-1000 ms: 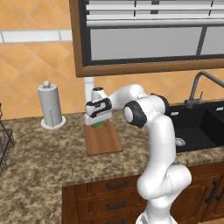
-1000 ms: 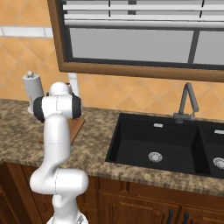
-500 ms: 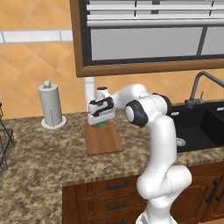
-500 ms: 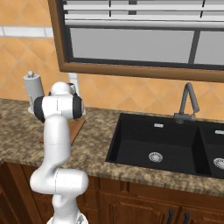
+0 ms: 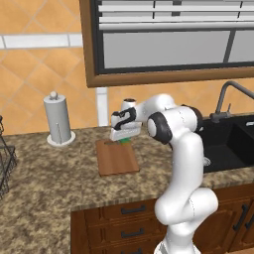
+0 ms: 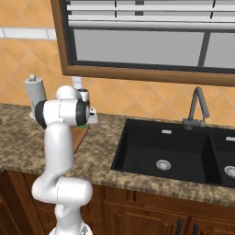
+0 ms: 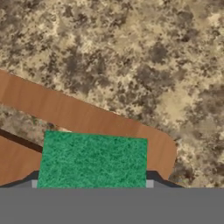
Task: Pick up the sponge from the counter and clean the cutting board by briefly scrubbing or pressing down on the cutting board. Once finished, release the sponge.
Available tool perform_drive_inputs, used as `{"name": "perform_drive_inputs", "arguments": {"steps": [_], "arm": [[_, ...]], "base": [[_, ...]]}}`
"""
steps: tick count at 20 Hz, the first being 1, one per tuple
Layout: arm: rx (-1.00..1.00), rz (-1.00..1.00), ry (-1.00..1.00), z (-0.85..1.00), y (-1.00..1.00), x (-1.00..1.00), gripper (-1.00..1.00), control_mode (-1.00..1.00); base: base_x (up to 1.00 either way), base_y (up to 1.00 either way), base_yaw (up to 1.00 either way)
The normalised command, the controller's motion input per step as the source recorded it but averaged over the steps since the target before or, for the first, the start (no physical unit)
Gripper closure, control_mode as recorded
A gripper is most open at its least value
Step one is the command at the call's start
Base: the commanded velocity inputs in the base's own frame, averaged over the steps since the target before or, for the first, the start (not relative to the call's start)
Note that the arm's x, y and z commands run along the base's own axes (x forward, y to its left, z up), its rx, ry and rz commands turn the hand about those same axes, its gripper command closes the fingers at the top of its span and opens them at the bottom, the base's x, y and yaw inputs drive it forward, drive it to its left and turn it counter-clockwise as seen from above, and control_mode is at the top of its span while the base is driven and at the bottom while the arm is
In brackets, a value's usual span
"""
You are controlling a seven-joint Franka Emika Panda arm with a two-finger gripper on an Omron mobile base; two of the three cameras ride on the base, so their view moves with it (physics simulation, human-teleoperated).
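The robot arm (image 5: 181,163) is glossy white with rounded, tube-like links, dark grey to black rings at its joints, and a boxy white hand (image 5: 123,132) with dark trim.

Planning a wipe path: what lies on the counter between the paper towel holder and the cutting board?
Nothing: in the left base view, bare counter separates the paper towel holder from the cutting board.

Black sink (image 6: 174,156) right of cutting board (image 6: 79,134)
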Motion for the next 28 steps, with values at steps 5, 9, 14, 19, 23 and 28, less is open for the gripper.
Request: {"name": "perform_drive_inputs", "arguments": {"steps": [5, 9, 14, 19, 23, 28], "arm": [[0.00, 0.01, -0.01, -0.18, -0.40, -0.36, 1.00, -1.00], [-0.09, 0.07, -0.13, -0.04, 0.06, -0.72, 1.00, -1.00], [-0.12, 0.05, -0.17, 0.00, 0.24, -0.87, 1.00, -1.00], [-0.04, 0.03, -0.09, -0.14, 0.09, -0.59, 1.00, -1.00], [0.00, 0.06, 0.00, -0.03, 0.25, 0.00, 1.00, -1.00], [0.01, 0.22, 0.07, 0.01, 0.28, 0.07, 1.00, -1.00]], "base": [[0.00, 0.00, 0.00], [0.00, 0.00, 0.00], [0.00, 0.00, 0.00], [0.00, 0.00, 0.00], [0.00, 0.00, 0.00], [0.00, 0.00, 0.00]]}}
